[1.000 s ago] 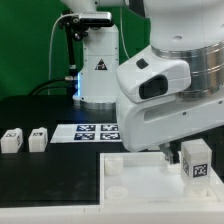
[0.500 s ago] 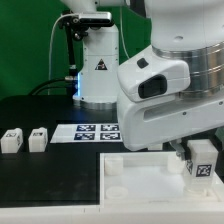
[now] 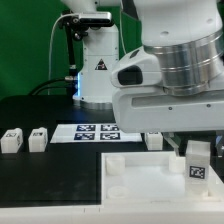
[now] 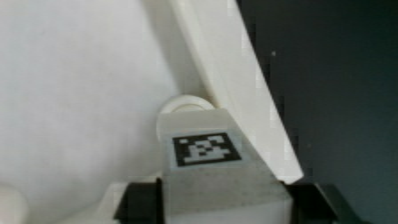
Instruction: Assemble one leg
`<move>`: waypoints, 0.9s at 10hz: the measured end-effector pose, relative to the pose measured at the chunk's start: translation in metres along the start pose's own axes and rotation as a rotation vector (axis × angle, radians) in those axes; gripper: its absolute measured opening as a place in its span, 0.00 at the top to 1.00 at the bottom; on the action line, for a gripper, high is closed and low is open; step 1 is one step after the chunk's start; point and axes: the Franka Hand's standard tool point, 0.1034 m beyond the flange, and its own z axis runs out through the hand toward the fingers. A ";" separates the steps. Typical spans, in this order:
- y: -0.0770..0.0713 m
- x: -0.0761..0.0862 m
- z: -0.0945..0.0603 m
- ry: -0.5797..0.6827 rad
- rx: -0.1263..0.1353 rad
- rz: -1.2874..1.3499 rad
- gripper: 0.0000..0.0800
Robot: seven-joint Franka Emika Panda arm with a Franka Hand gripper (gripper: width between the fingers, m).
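My gripper [image 3: 199,147] is shut on a leg [image 3: 197,164], a small white block with a black-and-white tag. I hold it upright over the right part of the large white panel [image 3: 140,190]. In the wrist view the leg [image 4: 210,150] sits between my two black fingers [image 4: 139,200], close to a round corner socket [image 4: 183,102] of the panel [image 4: 80,90]. I cannot tell whether the leg touches the panel. Two more legs [image 3: 11,139] [image 3: 37,138] stand at the exterior view's left, and a third [image 3: 153,141] stands behind the panel.
The marker board [image 3: 95,130] lies on the black table behind the panel. A white robot base [image 3: 97,70] stands at the back. The panel's raised white edge [image 4: 222,60] borders the black table [image 4: 338,80] beside the socket.
The arm's body has turned, uncovering the third leg behind the panel. The held leg has stayed in about the same place over the panel.
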 end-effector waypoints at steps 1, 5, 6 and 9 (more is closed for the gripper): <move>0.001 0.000 0.000 0.013 0.022 0.098 0.61; -0.001 -0.005 0.002 -0.013 0.114 0.585 0.61; -0.003 -0.006 0.003 -0.030 0.131 0.682 0.61; -0.005 -0.004 0.004 -0.074 0.185 0.918 0.61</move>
